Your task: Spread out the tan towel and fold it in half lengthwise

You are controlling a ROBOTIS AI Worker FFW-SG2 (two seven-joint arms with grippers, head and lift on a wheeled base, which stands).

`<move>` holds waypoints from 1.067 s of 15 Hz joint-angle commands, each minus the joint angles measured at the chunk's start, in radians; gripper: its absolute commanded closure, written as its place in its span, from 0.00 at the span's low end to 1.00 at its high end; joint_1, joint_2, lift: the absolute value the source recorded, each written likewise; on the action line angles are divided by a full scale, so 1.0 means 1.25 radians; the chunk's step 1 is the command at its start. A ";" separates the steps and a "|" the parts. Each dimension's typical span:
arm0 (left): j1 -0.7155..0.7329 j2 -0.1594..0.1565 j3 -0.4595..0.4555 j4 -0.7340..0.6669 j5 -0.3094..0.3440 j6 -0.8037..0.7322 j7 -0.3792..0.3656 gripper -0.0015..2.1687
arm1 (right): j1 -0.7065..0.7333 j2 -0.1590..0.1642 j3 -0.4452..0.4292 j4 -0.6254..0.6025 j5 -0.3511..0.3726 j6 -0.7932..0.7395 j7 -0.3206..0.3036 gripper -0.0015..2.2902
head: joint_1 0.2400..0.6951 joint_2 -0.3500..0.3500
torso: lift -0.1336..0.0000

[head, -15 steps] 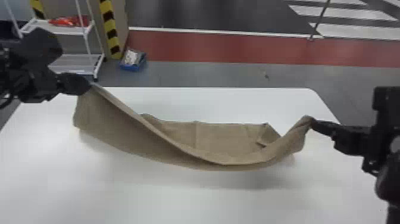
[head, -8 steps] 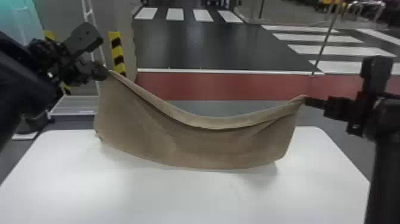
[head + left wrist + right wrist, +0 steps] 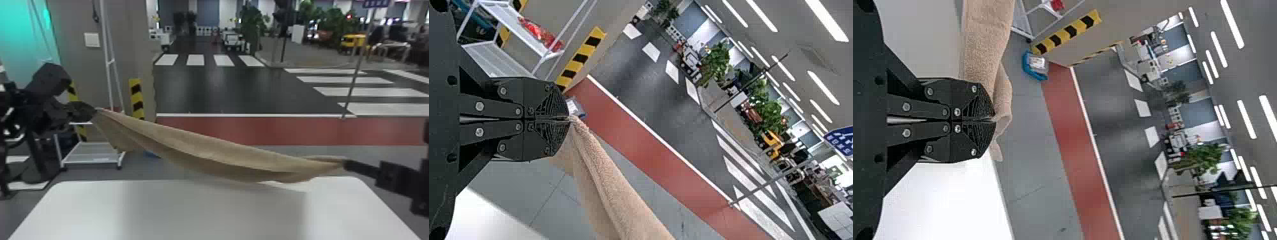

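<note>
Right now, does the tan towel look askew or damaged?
The tan towel looks askew: it hangs at a slant, its end at the left gripper appearing higher than at the right gripper. No damage stands out.

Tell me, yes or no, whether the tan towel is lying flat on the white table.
No, the tan towel hangs stretched between the left gripper and the right gripper, sagging along its length.

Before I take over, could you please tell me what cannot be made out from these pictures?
Tan towel between the left hand's fingers, left wrist view: hidden by them.
Towel between the right hand's fingers, right wrist view: likewise.
Towel's far side, head view: behind its near folds.
White table's near edge, head view: cut off at the bottom.
Blue bin's contents, right wrist view: too small.
</note>
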 commanded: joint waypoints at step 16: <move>0.860 -0.020 0.454 -0.356 0.003 -0.241 -0.103 0.79 | 0.611 0.001 -0.288 -0.199 -0.292 -0.005 0.091 0.61 | 1.00 0.56 | 0.04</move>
